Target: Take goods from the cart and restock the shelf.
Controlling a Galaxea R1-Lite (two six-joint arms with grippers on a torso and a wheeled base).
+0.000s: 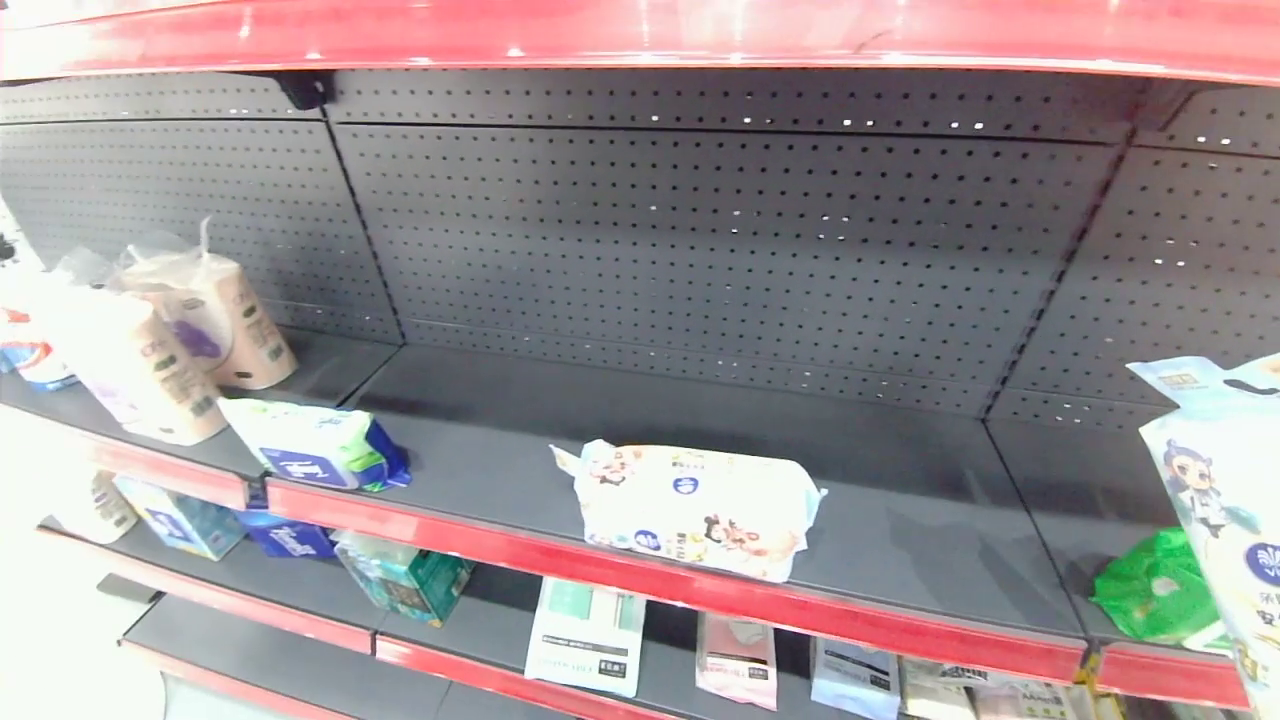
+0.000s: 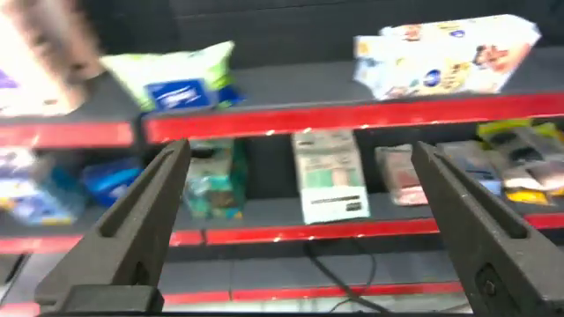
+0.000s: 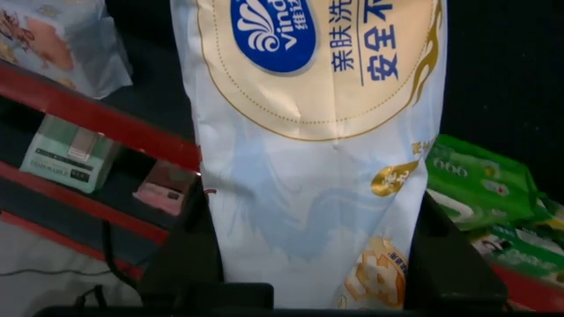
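**Right gripper holds a white bag at the right end of the shelf**

The right gripper [image 3: 315, 216] pinches a tall white bag [image 3: 308, 132] from both sides near its lower end, and the bag stands upright between the fingers. In the head view this white bag [image 1: 1215, 500] is at the right end of the dark shelf [image 1: 900, 500], above its red front edge. Just beside it, a green pack [image 1: 1150, 590] lies on the shelf.

The left gripper [image 2: 300, 148] is spread wide with nothing between its fingers. It faces the front of the shelf.

A flat pack [image 1: 690, 505] with cartoon figures lies near the middle of the shelf. A blue and green pack [image 1: 315, 445] lies further left at the front edge, and paper rolls [image 1: 160, 340] stand behind it. More packs are on the lower shelf [image 1: 300, 580].
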